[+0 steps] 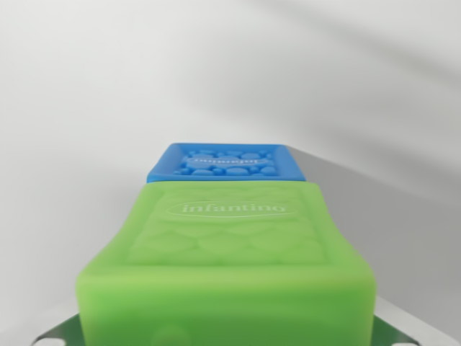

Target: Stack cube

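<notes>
- Filling the lower half of the wrist view, a green cube [227, 274] sat closest to the camera, its top face showing a raised oval with the word "infantino" above a scale-like embossed pattern.
- Beyond the green block's far edge lay a blue cube [227, 163], its upper face covered in rounded bumps around an oval label whose lettering was too small to read.
- From this angle the blue block appeared to meet the far edge of the green one, though whether the two touched could not be told.
- Both blocks were seen against a plain white surface [86, 108] crossed by soft grey shadows, with a darker grey band running along the wrist view's right.
- Dark gripper fingertips showed at the bottom corners of the frame on either side of the green block: one at the wrist view's left [63, 330], one at its right [395, 328].
- Those fingertips lay close against the green block's flanks, but whether the gripper's jaws were pressed on the block or merely beside it could not be told.
</notes>
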Robot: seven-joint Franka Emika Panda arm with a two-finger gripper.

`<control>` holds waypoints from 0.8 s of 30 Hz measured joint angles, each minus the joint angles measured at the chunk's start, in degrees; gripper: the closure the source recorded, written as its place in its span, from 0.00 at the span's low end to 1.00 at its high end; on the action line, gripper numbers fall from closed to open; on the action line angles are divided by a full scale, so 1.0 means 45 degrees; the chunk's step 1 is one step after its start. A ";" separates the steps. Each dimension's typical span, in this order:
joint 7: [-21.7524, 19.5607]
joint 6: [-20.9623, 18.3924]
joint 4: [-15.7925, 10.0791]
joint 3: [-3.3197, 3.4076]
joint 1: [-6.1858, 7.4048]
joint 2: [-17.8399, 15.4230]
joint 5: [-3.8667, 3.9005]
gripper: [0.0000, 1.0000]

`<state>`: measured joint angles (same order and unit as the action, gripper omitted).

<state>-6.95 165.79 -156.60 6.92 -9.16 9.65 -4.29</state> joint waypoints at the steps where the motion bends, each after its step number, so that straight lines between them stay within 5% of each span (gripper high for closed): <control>1: 0.0009 0.0015 0.0003 -0.0005 -0.0003 0.0018 -0.0011 1.00; 4: 0.0028 0.0051 0.0013 -0.0016 -0.0005 0.0068 -0.0035 1.00; 5: 0.0031 0.0057 0.0014 -0.0017 -0.0005 0.0076 -0.0039 0.00; 24: 0.0041 0.0071 0.0021 -0.0020 -0.0005 0.0078 -0.0048 0.00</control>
<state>-6.77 166.11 -156.51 6.83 -9.18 10.00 -4.51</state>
